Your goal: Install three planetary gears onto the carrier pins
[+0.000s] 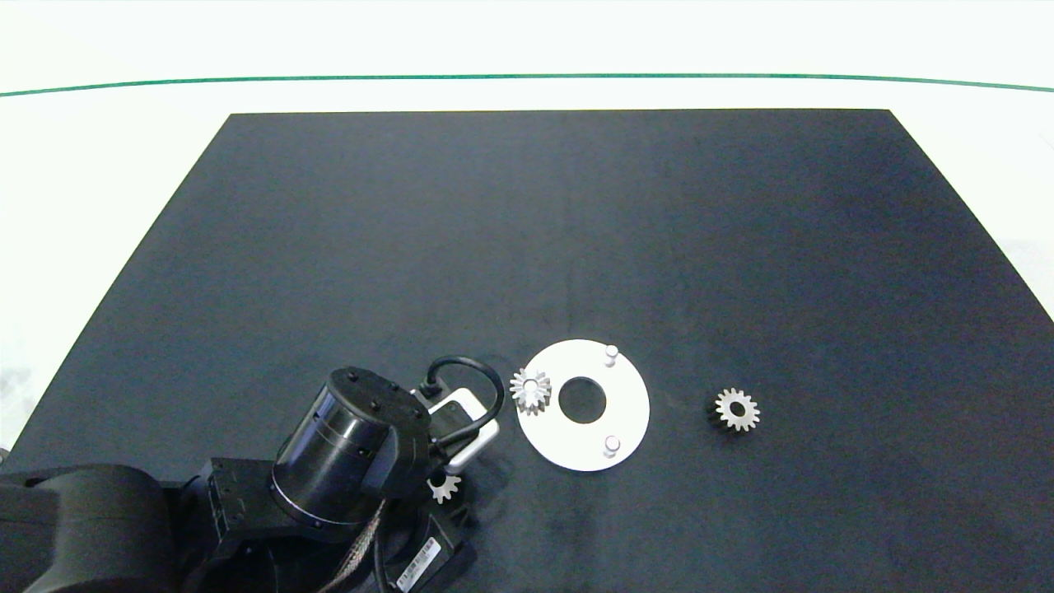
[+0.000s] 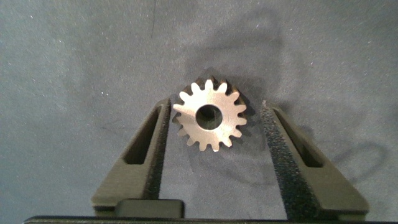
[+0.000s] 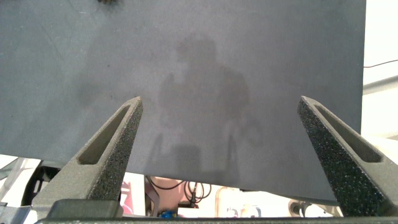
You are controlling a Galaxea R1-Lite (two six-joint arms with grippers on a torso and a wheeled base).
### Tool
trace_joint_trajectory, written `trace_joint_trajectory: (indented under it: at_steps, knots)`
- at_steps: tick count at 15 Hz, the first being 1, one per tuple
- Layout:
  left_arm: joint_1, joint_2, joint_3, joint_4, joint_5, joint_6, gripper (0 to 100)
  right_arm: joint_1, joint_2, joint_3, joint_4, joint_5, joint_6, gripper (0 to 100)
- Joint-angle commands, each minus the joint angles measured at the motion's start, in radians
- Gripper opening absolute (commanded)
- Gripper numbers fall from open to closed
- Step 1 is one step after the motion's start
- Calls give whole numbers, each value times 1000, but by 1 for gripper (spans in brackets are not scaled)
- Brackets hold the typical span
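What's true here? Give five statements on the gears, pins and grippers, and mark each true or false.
1. One mounted gear sits on a pin of the white disc. True.
2. All three pins carry gears. False: two bare pins remain.
3. The left gripper straddles a second gear lying on the mat, fingers open. True.
4. The right gripper holds a gear. False: it is open and empty.
5. A third gear lies on the mat, apart from the disc. True.

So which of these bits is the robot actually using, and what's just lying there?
In use:
- three gears: on a peg, by the left gripper, loose
- white disc, free pegs
- left gripper

Just there:
- black mat
- right gripper, off to the side
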Motion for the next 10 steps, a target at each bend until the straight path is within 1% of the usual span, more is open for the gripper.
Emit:
trace_joint_trajectory:
  at_steps: [1, 10]
  knots:
    - [1, 5, 1, -1, 2, 2, 51, 0, 1, 0, 2, 0, -2, 100]
    - [0, 3, 2, -1, 2, 5, 33, 0, 0, 0, 2, 0, -2, 100]
